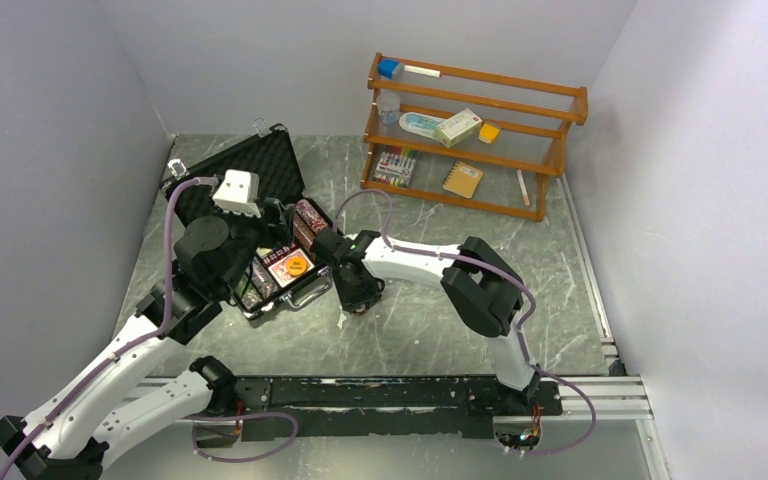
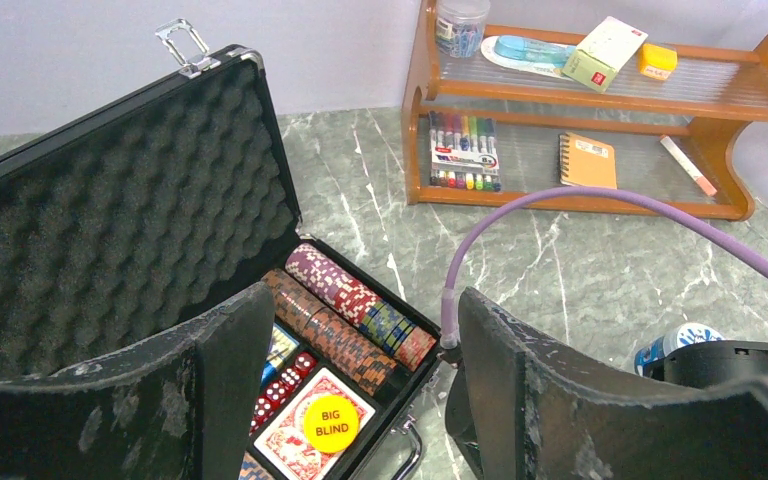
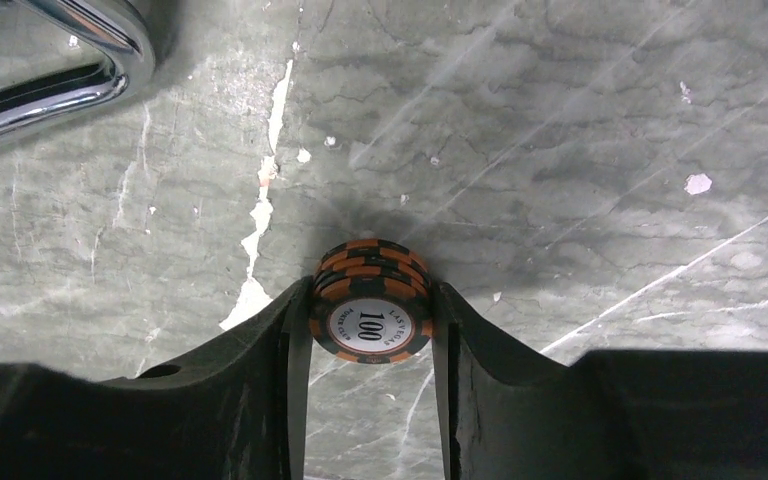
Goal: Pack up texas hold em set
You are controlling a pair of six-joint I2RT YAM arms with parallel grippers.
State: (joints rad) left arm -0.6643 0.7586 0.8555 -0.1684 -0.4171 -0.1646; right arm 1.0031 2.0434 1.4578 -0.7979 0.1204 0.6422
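The black case (image 1: pixel 260 165) lies open at the left, foam lid (image 2: pixel 120 210) raised. Its tray holds rows of red-brown and green chips (image 2: pixel 350 320), red dice (image 2: pixel 280 385) and a red-backed card deck (image 2: pixel 290 440) with an orange "BIG BLIND" disc (image 2: pixel 331 422) on it. My left gripper (image 2: pixel 360 390) hovers open and empty over the tray (image 1: pixel 255 268). My right gripper (image 3: pixel 370 330) is shut on a small stack of orange-black "100" chips (image 3: pixel 370 300) against the table, just right of the case (image 1: pixel 358 303). A blue-white chip (image 2: pixel 675 340) shows partly behind the right arm.
The case's metal handle (image 3: pixel 60 70) lies close to the upper left of the right gripper. A wooden shelf (image 1: pixel 470 130) with markers, boxes and a notebook stands at the back right. Grey walls enclose the table; a rail (image 1: pixel 400 390) runs along the near edge.
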